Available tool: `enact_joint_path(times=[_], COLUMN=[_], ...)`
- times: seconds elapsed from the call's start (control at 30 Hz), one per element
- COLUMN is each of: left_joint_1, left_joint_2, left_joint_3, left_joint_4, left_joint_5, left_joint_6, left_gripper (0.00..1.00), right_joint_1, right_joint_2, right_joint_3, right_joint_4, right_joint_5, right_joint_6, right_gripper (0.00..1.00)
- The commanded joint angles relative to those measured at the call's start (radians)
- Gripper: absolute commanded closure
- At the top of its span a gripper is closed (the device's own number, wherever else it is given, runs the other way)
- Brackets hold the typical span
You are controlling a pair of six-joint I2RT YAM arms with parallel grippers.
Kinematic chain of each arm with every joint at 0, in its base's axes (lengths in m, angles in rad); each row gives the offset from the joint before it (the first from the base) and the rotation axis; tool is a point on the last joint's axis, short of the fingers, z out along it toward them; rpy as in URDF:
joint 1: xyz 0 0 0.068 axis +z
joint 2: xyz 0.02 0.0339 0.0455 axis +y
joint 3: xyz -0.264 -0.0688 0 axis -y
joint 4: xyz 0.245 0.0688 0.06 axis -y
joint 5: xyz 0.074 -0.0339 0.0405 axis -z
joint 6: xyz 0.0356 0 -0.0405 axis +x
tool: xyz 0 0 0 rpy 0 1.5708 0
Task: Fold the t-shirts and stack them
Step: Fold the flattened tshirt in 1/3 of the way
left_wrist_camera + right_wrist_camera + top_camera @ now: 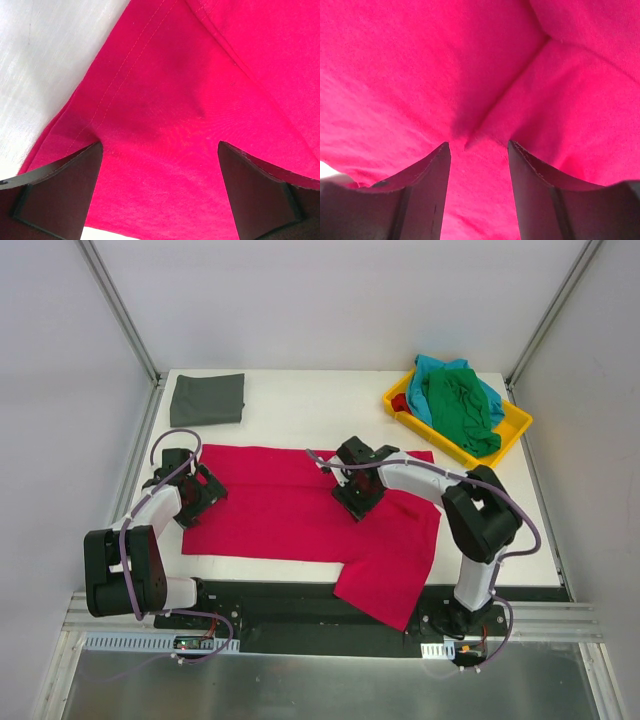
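Note:
The crimson red t-shirt (pixel 290 510) lies spread flat on the white table, with one part hanging over the near edge. My left gripper (pixel 203 496) is low over its left edge, jaws wide open; the left wrist view shows the hem of the red cloth (pixel 165 90) below the gripper (pixel 160 145). My right gripper (pixel 356 500) is down on the shirt's middle. In the right wrist view its jaws (pixel 478 145) stand partly open over a small pucker of red cloth (pixel 470 135). The dark grey t-shirt (pixel 207 398) lies folded at the far left. The green t-shirt (pixel 462 408) and teal t-shirt (pixel 436 370) are heaped in the tray.
The shallow yellow tray (pixel 515 427) sits at the far right corner, with a bit of red cloth (pixel 400 402) at its left end. Metal frame posts rise at the far corners. The black base plate (pixel 280 600) runs along the near edge.

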Motion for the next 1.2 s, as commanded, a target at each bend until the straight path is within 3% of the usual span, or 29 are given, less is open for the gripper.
enact_joint_path(times=[0.0, 0.23, 0.5, 0.7, 1.0, 1.17], left_joint_1=[0.009, 0.009, 0.009, 0.007, 0.009, 0.007], left_joint_2=[0.024, 0.029, 0.026, 0.033, 0.029, 0.024], left_joint_3=[0.004, 0.004, 0.006, 0.009, 0.008, 0.006], left_joint_4=[-0.019, -0.021, -0.019, -0.019, -0.019, -0.019], left_joint_5=[-0.029, -0.029, -0.034, -0.032, -0.034, -0.032], left_joint_6=[0.033, 0.035, 0.033, 0.033, 0.035, 0.038], left_gripper=[0.01, 0.01, 0.01, 0.01, 0.01, 0.01], right_joint_1=[0.018, 0.018, 0.016, 0.019, 0.018, 0.013], right_joint_2=[0.055, 0.075, 0.062, 0.025, 0.075, 0.109], right_joint_3=[0.089, 0.073, 0.112, 0.201, 0.3, 0.345], right_joint_4=[-0.003, -0.018, -0.078, -0.245, -0.319, -0.317], right_joint_5=[-0.022, 0.119, 0.147, -0.032, -0.103, -0.069], right_joint_6=[-0.002, 0.061, 0.141, 0.335, 0.494, 0.52], right_gripper=[0.48, 0.64, 0.99, 0.99, 0.92, 0.72])
